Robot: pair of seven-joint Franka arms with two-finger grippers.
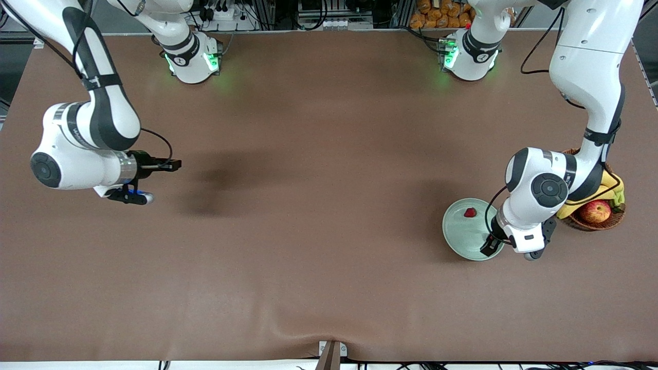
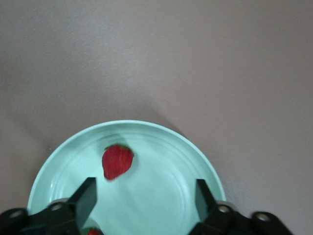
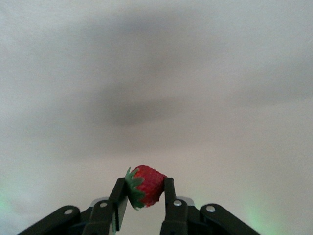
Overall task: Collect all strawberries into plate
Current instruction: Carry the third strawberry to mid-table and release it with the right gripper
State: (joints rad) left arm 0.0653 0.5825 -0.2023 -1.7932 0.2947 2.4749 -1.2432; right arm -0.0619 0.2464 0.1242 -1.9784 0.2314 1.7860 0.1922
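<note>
— Two strawberries accounted for on the plate (image 1: 462, 236), am I reading that right?

— One strawberry (image 1: 470, 212) lies plainly on the mint-green plate, on the part farther from the front camera. The left wrist view shows it too (image 2: 117, 161), and a sliver of a second berry (image 2: 94, 231) peeks out at the frame's edge, down by the finger, also on the plate (image 2: 161, 147).

— And the left gripper (image 1: 491, 245)?

— Hanging right over the plate's rim, fingers (image 2: 87, 196) spread wide, nothing between them.

— What's the right arm up to?

— Right gripper (image 1: 177, 165) is up over bare brown table (image 1: 318, 205) at the right arm's end, well apart from the plate. Its wrist view has the goods: fingers (image 3: 119, 200) pinched on a third strawberry (image 3: 145, 186), green cap against one pad.

— Anything else on the table?

— A wicker basket (image 1: 596, 223) just beside the plate, toward the left arm's end, partly under the left arm, holding an apple (image 1: 595, 211) and a banana (image 1: 614, 185).
</note>
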